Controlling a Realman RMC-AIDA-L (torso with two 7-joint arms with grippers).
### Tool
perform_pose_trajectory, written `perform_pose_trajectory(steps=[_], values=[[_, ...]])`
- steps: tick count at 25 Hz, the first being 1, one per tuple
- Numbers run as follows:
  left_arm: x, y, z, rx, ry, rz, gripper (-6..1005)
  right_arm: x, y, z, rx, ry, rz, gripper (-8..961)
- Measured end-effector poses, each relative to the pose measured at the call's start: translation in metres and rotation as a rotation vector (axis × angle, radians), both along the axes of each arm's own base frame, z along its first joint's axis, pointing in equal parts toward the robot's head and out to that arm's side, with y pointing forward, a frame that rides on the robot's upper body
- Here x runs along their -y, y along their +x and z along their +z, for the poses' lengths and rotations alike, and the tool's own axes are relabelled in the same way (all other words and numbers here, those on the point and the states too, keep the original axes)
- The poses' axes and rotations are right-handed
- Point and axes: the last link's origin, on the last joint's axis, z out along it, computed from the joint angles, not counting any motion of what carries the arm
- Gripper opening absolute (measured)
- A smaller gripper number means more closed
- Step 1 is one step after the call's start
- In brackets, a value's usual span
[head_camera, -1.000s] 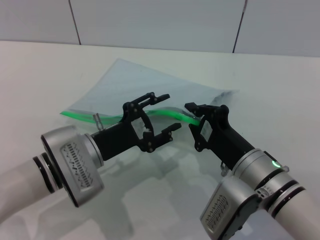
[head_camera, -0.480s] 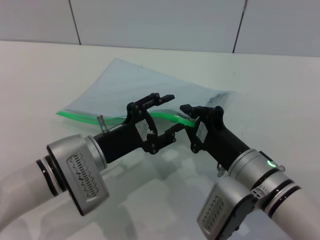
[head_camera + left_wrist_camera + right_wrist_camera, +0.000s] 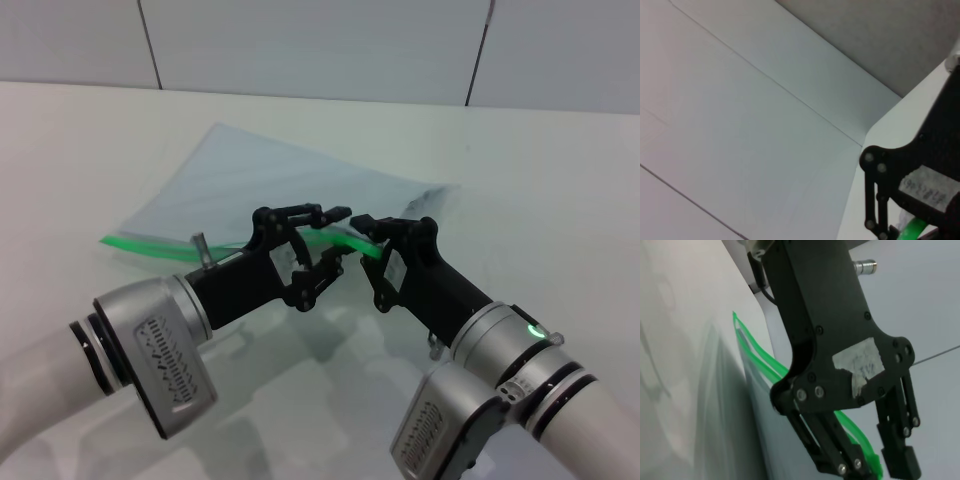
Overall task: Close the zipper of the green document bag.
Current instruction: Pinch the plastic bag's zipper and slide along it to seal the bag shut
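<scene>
The green document bag (image 3: pixel 270 180) lies on the white table, its near long edge raised and wavy. Along that edge runs the bright green zipper (image 3: pixel 150 245); I cannot make out its slider. My left gripper (image 3: pixel 340 238) is open, one finger above and one below the green strip. Facing it tip to tip, my right gripper (image 3: pixel 368 245) is shut on the zipper and holds it off the table. In the right wrist view the left gripper (image 3: pixel 869 462) straddles the zipper (image 3: pixel 757 352) with its fingers apart. The left wrist view shows the right gripper's linkage (image 3: pixel 905 190).
The white table (image 3: pixel 80 150) extends on all sides of the bag, up to a pale panelled wall (image 3: pixel 300 40) at the back. Both forearms cross the near table in front of the bag.
The right gripper has moved to the left, closer to the left one. The bag has shifted left with it.
</scene>
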Motion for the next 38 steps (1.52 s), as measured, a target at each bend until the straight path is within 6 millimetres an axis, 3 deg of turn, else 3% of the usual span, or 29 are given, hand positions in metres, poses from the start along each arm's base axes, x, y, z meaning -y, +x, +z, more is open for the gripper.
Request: perform_pose_trajectory(steps=[7, 13, 29, 38], values=[[0.0007, -0.0005, -0.0011, -0.011, -0.006, -0.005, 287, -0.0002, -0.0002, -0.0001, 0.0, -0.001, 0.001, 82], [0.0014, -0.0007, -0.0017, -0.026, 0.003, -0.019, 293, -0.0004, 0.0001, 0.0, 0.001, 0.0, 0.001, 86], [0.0058, -0.0029, -0.0041, -0.052, -0.002, -0.04, 88, -0.0004, 0.0008, 0.0001, 0.007, 0.0, 0.004, 96], [0.0072, -0.0052, -0.0025, -0.041, 0.009, -0.025, 84, 0.002, 0.0019, 0.0005, 0.011, 0.0, 0.017, 101]])
